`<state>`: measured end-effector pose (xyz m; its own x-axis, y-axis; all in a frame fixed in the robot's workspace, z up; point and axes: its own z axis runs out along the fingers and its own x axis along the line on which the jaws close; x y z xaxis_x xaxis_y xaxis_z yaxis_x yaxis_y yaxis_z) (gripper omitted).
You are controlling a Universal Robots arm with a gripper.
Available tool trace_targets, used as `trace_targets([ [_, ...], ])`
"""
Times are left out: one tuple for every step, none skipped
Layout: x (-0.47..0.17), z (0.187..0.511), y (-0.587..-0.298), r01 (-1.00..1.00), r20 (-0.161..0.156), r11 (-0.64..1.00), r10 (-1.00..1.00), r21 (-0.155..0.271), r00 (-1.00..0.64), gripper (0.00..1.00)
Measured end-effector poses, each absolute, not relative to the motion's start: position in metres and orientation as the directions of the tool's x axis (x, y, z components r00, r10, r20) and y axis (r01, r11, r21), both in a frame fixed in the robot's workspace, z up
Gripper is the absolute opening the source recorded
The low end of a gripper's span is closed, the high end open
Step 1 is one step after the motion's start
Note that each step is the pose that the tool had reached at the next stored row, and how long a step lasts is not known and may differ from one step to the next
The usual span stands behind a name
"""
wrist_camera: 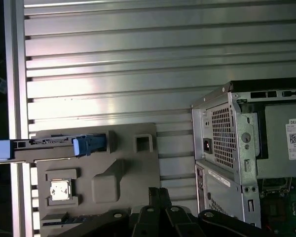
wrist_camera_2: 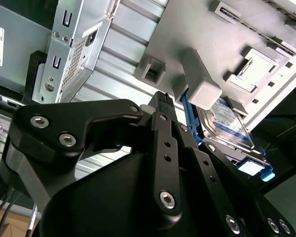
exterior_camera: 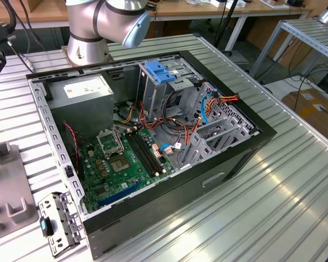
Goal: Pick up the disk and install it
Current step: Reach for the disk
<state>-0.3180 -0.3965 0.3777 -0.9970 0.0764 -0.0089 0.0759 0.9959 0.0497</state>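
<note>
The disk (wrist_camera: 49,144) stands on edge in a slot of a grey fixture plate (wrist_camera: 123,168), with a blue side rail (wrist_camera: 89,144) showing at its end. In the second wrist view the disk (wrist_camera_2: 228,124) shows a silver face and blue rails behind a grey block of the plate. My gripper (wrist_camera: 157,190) hangs above the plate near a square socket, apart from the disk. Its black fingers (wrist_camera_2: 161,106) lie together, shut on nothing.
The open computer case (exterior_camera: 246,147) lies on the ribbed metal table, with the green motherboard (exterior_camera: 126,158), a grey power supply (exterior_camera: 79,87) and a drive cage (exterior_camera: 169,87) topped by a blue clip (exterior_camera: 158,71). The case corner (wrist_camera: 227,133) stands beside the plate. A chip (wrist_camera: 59,190) sits in the plate.
</note>
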Motion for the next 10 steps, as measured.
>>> trace_targets([
  [-0.3187, 0.3775, -0.3965, 0.076, -0.008, 0.996, 0.076, 0.05, -0.997, 0.11],
  [-0.3194, 0.3773, -0.3964, 0.076, -0.007, 0.996, 0.076, 0.05, -0.997, 0.11],
  [-0.32, 0.3771, -0.3964, 0.076, -0.006, 0.996, 0.076, 0.05, -0.997, 0.11],
  [-0.321, 0.3769, -0.3963, 0.076, -0.004, 0.996, 0.076, 0.049, -0.997, 0.11],
  [-0.3216, 0.3768, -0.3962, 0.076, -0.003, 0.996, 0.076, 0.049, -0.997, 0.11],
  [-0.3227, 0.3765, -0.3959, 0.076, -0.001, 0.996, 0.076, 0.049, -0.997, 0.11],
  [-0.3236, 0.3762, -0.3956, 0.076, 0.001, 0.996, 0.076, 0.049, -0.997, 0.11],
  [-0.3242, 0.3761, -0.3953, 0.077, 0.003, 0.996, 0.076, 0.049, -0.997, 0.11],
  [-0.3253, 0.3758, -0.3949, 0.077, 0.007, 0.996, 0.076, 0.048, -0.997, 0.11],
  [-0.3261, 0.3756, -0.3945, 0.077, 0.009, 0.996, 0.076, 0.048, -0.997, 0.11],
])
